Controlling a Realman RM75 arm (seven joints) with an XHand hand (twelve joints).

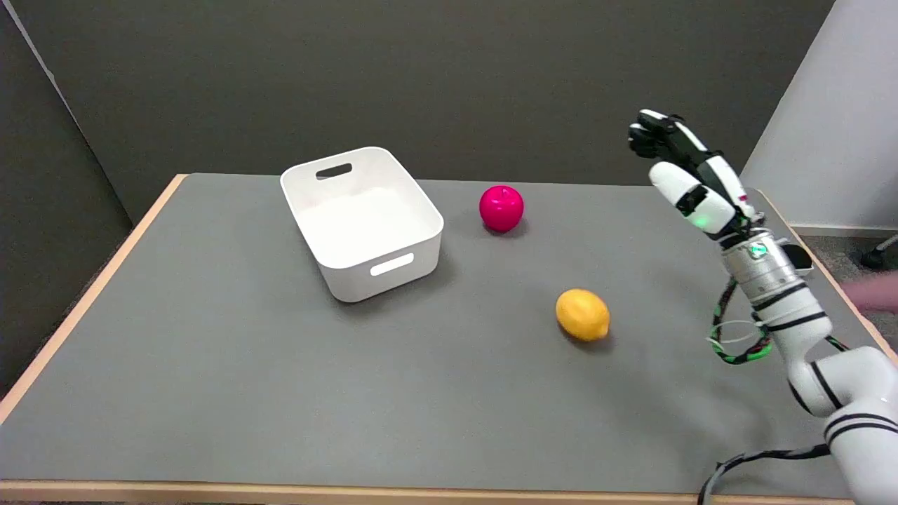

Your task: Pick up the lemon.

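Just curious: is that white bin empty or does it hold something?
Empty: the white bin shows only its bare white floor; the lemon lies outside on the table.

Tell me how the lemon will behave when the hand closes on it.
The lemon lies free on the flat grey table, and its rounded body will probably roll if nudged off-centre. Its skin looks smooth, so it may slip. It seems firm enough to hold shape. The right hand is raised above the table, apart from it.

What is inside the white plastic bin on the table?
Nothing shows inside the white rectangular plastic bin: only its bare white floor is visible. Its near wall hides a strip of floor behind it.
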